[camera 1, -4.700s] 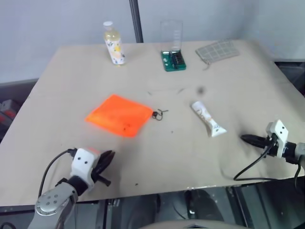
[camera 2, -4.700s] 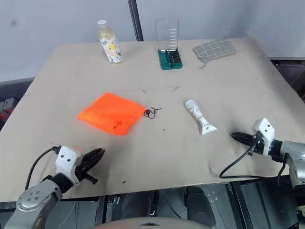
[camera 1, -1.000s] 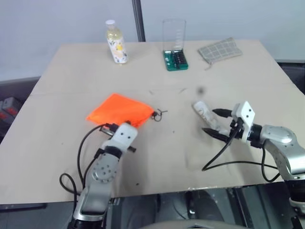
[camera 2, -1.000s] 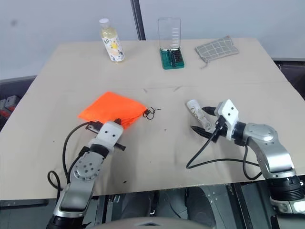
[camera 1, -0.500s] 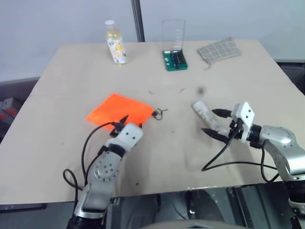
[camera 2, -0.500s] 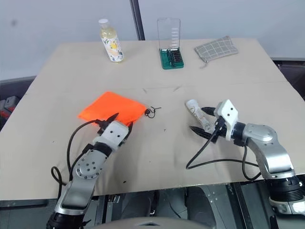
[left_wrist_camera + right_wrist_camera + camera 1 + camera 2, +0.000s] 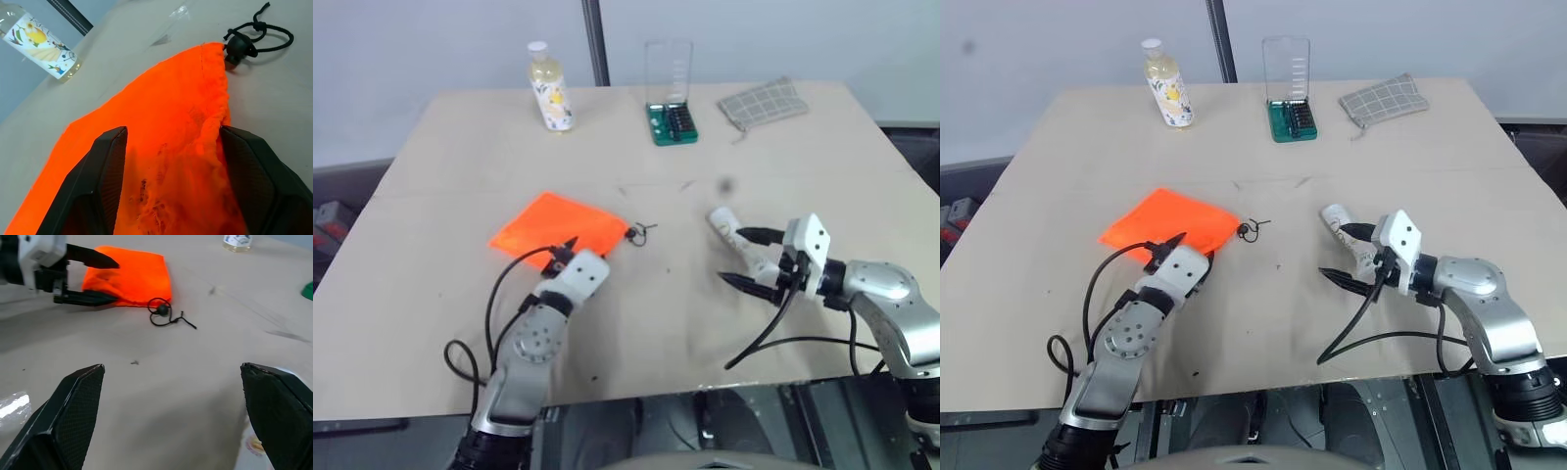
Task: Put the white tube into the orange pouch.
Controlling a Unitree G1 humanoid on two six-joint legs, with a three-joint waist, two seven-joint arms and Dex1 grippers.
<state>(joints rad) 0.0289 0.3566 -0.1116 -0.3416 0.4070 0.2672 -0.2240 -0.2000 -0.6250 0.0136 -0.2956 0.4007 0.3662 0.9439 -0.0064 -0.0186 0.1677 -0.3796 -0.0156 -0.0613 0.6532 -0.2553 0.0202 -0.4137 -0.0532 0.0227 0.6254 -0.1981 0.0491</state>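
Orange fabric sits between my left jaws (image 7: 168, 186): the near edge of the orange pouch (image 7: 558, 227) lies bunched between the two fingers, which stand apart and have not closed on it. The pouch rests flat on the worktop (image 7: 636, 147), with its dark ring pull (image 7: 638, 233) at the corner facing the tube.

The white tube (image 7: 744, 250) lies on the worktop off to the pouch's right, well apart from it, cap end pointing away from me. My right jaws (image 7: 750, 258) are spread wide and level, one finger on each side of the tube's lower half. Nothing is gripped on that side yet.

Failure modes from this position:

- Left jaws close on both layers of the fabric. The pouch mouth is then pinched closed and the tube cannot enter. Cause: the fingers straddle the whole bunched edge, not one layer.
- Left jaws slide the pouch instead of lifting it. Cause: thin fabric lying flat gives little to bite.
- Right jaws close near the flat crimped end. The tube may pivot or squirt out sideways. Cause: a tapered, smooth body and a low, level approach.
- A right finger tip pushes the tube along the worktop before closing. Cause: the tube is light and unrestrained.
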